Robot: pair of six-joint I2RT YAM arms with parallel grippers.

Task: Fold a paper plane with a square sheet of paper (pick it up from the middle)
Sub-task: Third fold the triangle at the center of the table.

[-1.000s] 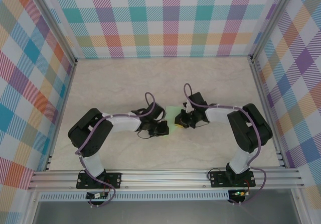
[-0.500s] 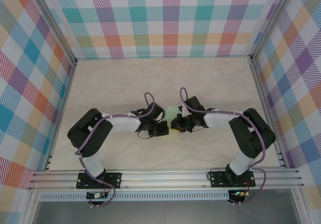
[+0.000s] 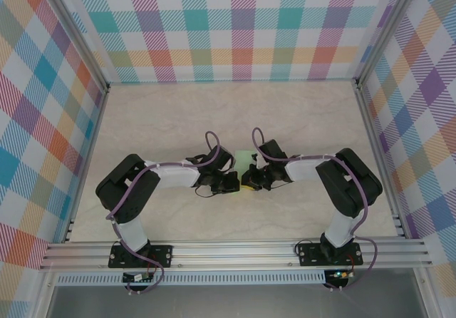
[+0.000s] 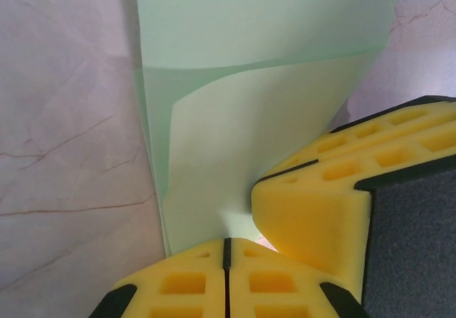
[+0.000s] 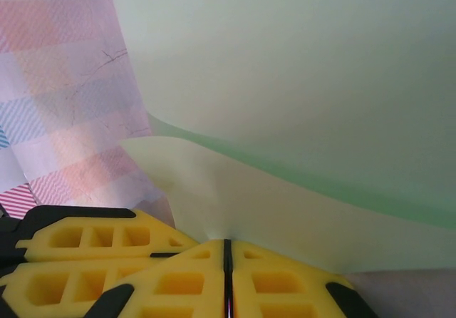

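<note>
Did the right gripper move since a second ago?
Yes. The right gripper slid left, away from the right side rail, toward the left gripper.

A lab test cell: aluminium frame (image 3: 235, 250), plaid walls (image 3: 242, 29), marble-look table (image 3: 178, 111).

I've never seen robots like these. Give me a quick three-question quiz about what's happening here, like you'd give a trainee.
1. True or false: the left gripper is open.
2. The green paper is: A lying flat; B curled, pinched by both grippers; C a crumpled ball.
3. Fill in: the right gripper has ___ fingers.
Key: 1 false; 2 B; 3 yellow.
</note>
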